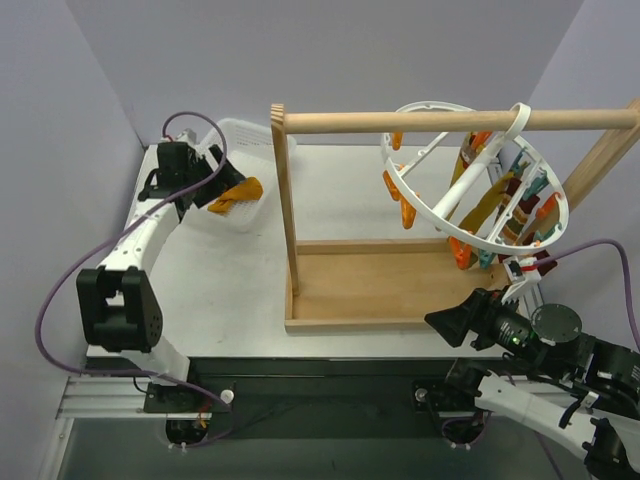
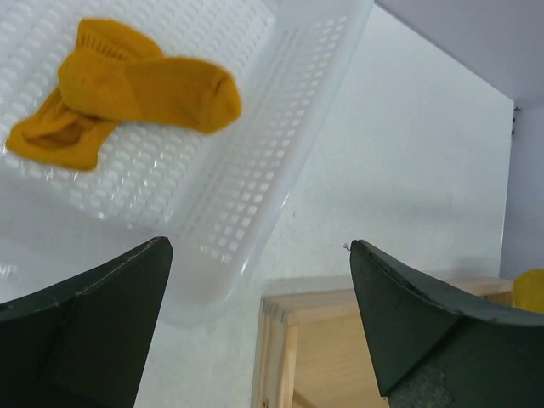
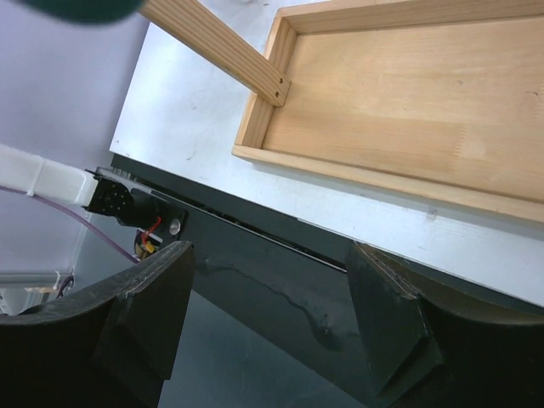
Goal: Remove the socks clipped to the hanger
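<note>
The white ring hanger [image 1: 432, 103] hangs tilted from the wooden rod [image 1: 400, 122] at the right. Several socks stay clipped to it: a mustard one [image 1: 404, 208] in the middle, and striped ones [image 1: 522, 205] to the right. One mustard sock [image 1: 236, 194] lies loose in the white mesh basket [image 1: 243, 130]; the left wrist view also shows it [image 2: 127, 89]. My left gripper [image 1: 214, 168] [image 2: 259, 246] is open and empty above the basket. My right gripper [image 1: 450, 325] [image 3: 270, 251] is open and empty at the table's front edge, below the hanger.
The wooden rack's base tray [image 1: 380, 285] [image 3: 408, 93] sits mid-table, with an upright post [image 1: 284, 200] at its left and a slanted post [image 1: 600, 155] at the right. The basket rim [image 2: 280, 178] lies close to the tray's corner [image 2: 297, 314]. A black frame [image 3: 280, 280] runs below the table edge.
</note>
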Robot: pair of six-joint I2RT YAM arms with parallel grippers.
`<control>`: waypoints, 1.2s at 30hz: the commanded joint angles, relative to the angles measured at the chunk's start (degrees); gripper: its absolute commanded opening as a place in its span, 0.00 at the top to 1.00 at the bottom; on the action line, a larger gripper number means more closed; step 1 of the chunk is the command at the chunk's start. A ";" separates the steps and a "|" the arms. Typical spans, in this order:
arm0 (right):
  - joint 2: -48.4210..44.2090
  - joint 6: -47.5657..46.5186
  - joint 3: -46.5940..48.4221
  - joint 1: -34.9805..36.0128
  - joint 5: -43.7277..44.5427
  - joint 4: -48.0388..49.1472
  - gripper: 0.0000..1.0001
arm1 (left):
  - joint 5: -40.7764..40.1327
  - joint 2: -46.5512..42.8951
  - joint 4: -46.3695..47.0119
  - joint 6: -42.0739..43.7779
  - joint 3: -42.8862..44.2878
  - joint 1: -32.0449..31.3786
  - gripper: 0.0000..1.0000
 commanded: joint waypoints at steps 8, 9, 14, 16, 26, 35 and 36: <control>0.88 -0.50 3.00 0.24 3.08 -3.12 0.27 | -3.40 -42.28 0.13 2.58 -26.75 -6.12 0.08; 0.70 -0.42 3.26 0.32 3.17 -3.47 0.27 | -3.93 -44.59 -1.19 2.94 -28.42 -6.83 0.10; -0.53 -0.33 4.14 0.33 5.18 -5.14 0.27 | 2.44 -56.63 -8.31 5.05 -31.33 -7.89 0.16; -1.06 -0.24 4.32 0.33 5.72 -5.32 0.27 | 8.34 -57.88 -4.92 5.23 -33.43 -9.89 0.22; 1.93 0.02 6.61 0.33 7.74 -6.28 0.27 | 3.03 -62.45 11.00 2.70 -40.28 -40.18 0.31; 2.37 1.34 8.18 0.33 11.61 -8.04 0.27 | -30.67 -45.10 27.35 14.08 -39.96 -77.29 0.19; 2.46 1.43 8.27 0.33 11.87 -8.74 0.27 | -32.13 -42.44 31.28 16.55 -38.38 -80.98 0.14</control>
